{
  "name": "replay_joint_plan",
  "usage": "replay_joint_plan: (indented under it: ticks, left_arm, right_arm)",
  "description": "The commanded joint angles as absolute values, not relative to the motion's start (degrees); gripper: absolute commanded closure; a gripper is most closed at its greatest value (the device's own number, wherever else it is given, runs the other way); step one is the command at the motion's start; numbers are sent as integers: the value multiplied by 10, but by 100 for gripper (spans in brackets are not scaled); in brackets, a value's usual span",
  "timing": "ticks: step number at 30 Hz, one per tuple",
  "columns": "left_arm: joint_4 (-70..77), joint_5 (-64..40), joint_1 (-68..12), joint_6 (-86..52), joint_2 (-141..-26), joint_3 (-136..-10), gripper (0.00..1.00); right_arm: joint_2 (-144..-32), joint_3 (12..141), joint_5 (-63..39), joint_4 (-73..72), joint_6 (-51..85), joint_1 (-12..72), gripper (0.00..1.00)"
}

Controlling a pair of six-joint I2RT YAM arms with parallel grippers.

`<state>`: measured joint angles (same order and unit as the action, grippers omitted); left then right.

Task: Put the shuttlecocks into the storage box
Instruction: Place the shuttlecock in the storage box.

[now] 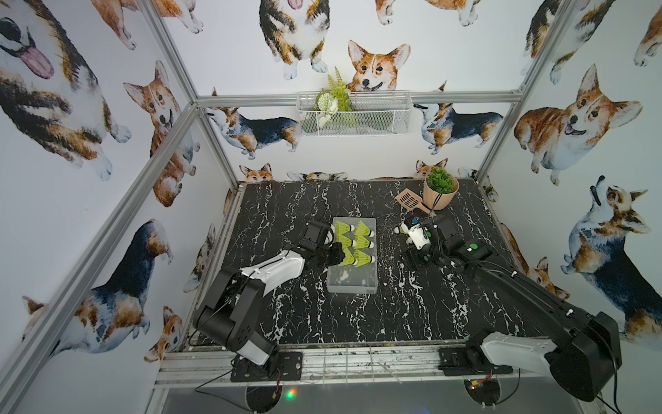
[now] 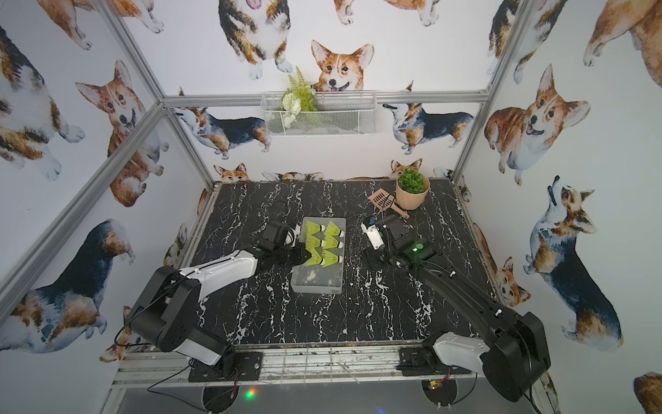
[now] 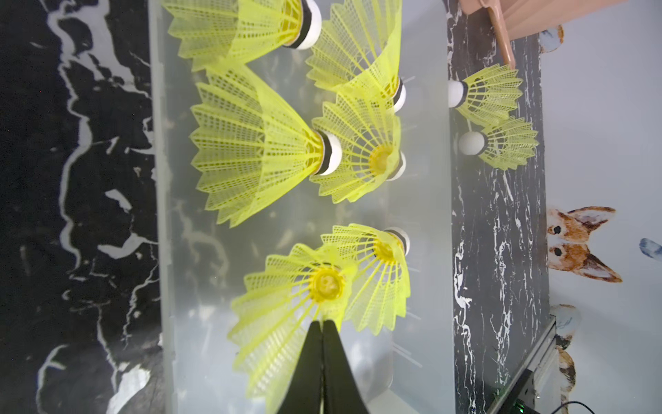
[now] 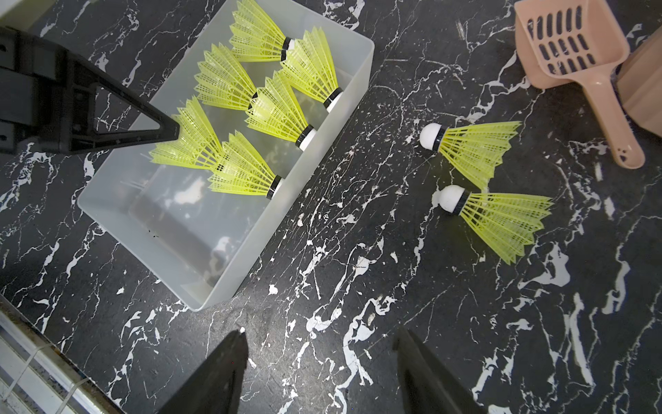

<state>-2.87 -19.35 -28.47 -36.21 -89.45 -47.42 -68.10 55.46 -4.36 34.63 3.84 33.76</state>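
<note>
Top views: black marble-pattern table (image 1: 322, 322). The frosted storage box (image 1: 353, 283) sits at its middle, long side running front to back. Six yellow-green shuttlecocks (image 1: 362, 244) lie in two rows in the far part of the box. From the left, the left gripper (image 1: 339, 253) reaches over the box wall to the nearest shuttlecock of the left row. The right arm (image 1: 501, 283) stands right of the box, and its pincer cannot be made out from here. A pink scoop (image 2: 381, 199) and a potted plant (image 2: 412, 193) are at the far right corner, and a wire basket (image 2: 318, 122) hangs on the back wall. Left wrist view: black fingers (image 3: 308, 365) clenched almost together on the skirt edge of the pinched shuttlecock (image 3: 283, 315), which is inside the box and overlaps a neighbour's skirt. Right wrist view: right gripper (image 4: 318, 344) released, jaws wide apart over the table, holding nothing. The loose pair (image 4: 473, 147) of shuttlecocks lies on the table outside the box, side by side, white tips toward it, near the scoop.
</note>
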Motion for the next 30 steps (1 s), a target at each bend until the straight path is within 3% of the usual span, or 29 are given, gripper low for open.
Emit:
replay_joint_plan:
  ticks: [1,9,24,30]
  left_arm:
    - [-26,-186,-284,-363,-896,-473,86]
    - [-38,-167,-284,-356,-889,-473,77]
    - [-56,-162,-284,-343,-863,-483,74]
    - [-95,-130,-284,-315,-815,-483,61]
  right_arm:
    - [-679,556,-37,351,39,338,29]
    - [-679,555,-35,352,39,338,29]
    - [-682,550,5,359,45,336,29]
    - [-683,547,23,365,63,301,30]
